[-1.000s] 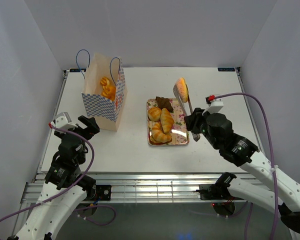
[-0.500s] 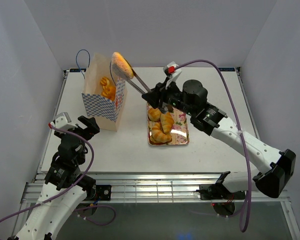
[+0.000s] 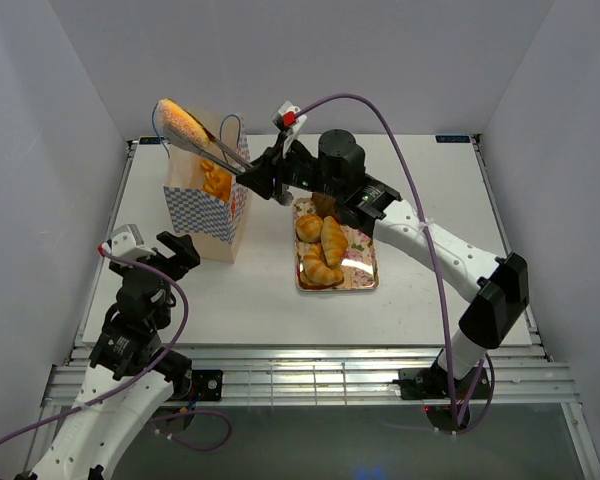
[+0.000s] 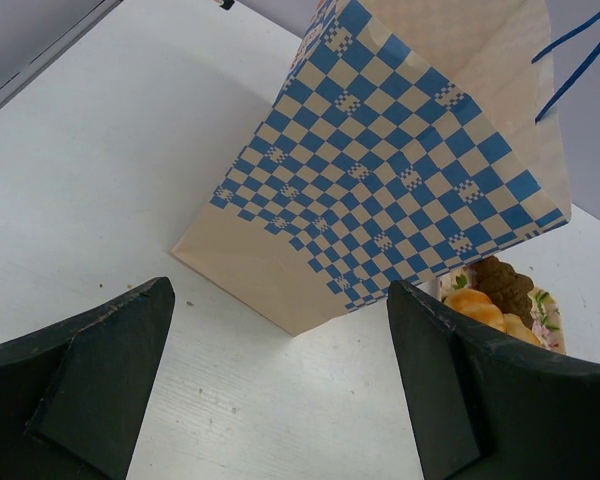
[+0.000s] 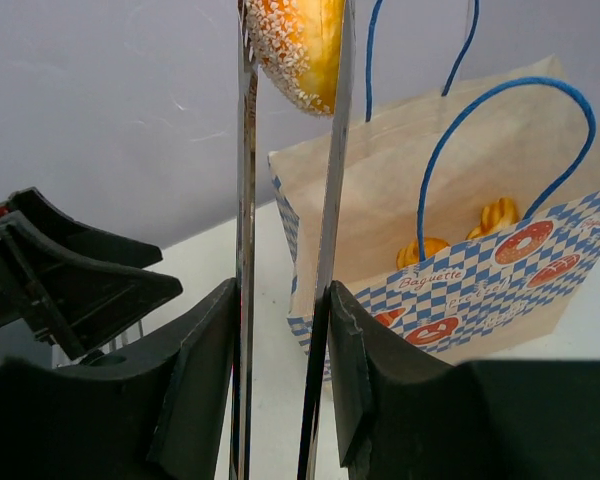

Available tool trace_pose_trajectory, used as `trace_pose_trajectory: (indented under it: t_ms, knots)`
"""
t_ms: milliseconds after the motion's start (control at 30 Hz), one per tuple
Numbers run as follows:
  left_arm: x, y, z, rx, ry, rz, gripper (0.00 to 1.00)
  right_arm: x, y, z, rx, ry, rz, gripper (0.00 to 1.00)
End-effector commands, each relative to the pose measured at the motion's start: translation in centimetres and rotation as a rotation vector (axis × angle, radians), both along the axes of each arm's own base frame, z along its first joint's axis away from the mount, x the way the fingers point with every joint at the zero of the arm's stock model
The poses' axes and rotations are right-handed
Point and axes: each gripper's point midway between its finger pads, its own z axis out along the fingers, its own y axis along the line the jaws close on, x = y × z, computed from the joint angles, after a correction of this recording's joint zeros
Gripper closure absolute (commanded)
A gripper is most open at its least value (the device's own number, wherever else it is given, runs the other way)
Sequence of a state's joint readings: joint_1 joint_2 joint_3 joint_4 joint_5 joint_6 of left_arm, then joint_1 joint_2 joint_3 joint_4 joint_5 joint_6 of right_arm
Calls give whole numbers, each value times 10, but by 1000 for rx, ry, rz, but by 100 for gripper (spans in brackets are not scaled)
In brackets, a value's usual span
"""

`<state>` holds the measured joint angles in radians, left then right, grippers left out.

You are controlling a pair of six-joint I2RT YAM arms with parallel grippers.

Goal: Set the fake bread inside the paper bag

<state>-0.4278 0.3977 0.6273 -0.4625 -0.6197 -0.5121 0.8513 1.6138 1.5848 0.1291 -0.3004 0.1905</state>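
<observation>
Clamping a pair of metal tongs (image 3: 225, 155) in the right gripper (image 3: 268, 178), with the fingers squeezed close on the handles, and through the tongs pinching a long speckled bun (image 3: 180, 124) at the blade tips. Hanging that bun high in the upper left of the top view, over the far left corner of the paper bag (image 3: 195, 210) and apparently a little beyond the open mouth, not squarely above it. Running the tongs' long axis diagonally from frame centre up and leftward across the bag's opening. Judging, then, that the release is turning on one thing: bringing the bun back and down along that same line until it is over the mouth.

Waiting at the lower left with the left gripper (image 3: 176, 252), fingers spread wide and grasping nothing, facing the bag's checkered side from nearby. Reading the right arm as the only one placed for the drop.

Seeing a couple of golden pieces (image 3: 216, 178) already inside the bag, and croissant rolls (image 3: 324, 250) plus a dark brown piece (image 3: 328, 207) on the floral tray (image 3: 365, 272) at centre.

Losing the bun's upper part past the top edge of the right wrist view. Failing to tell from above how high the bun is hanging over the rim. Getting only a partial sight of the bag's mouth from the left wrist view, and none of its floor from any view.
</observation>
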Motion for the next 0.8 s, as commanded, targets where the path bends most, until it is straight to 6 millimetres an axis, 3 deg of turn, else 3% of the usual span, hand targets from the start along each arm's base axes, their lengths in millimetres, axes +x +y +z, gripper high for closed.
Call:
trace_pose_trajectory:
  t_ms: [0, 167, 467, 633, 767]
  knots:
    - [2, -3, 7, -2, -19, -15, 2, 5, 8, 24, 47, -46, 11, 58]
    - [1, -4, 7, -1, -24, -22, 2, 13, 9, 16, 23, -40, -21, 53]
    - [3, -7, 6, 4, -20, -38, 2, 14, 6, 19, 14, -52, -34, 37]
    - [3, -9, 6, 7, -17, -48, 2, 13, 6, 29, 26, -62, -29, 37]
    - [3, -9, 6, 7, -17, -48, 2, 3, 1, 50, 58, -94, -6, 36]
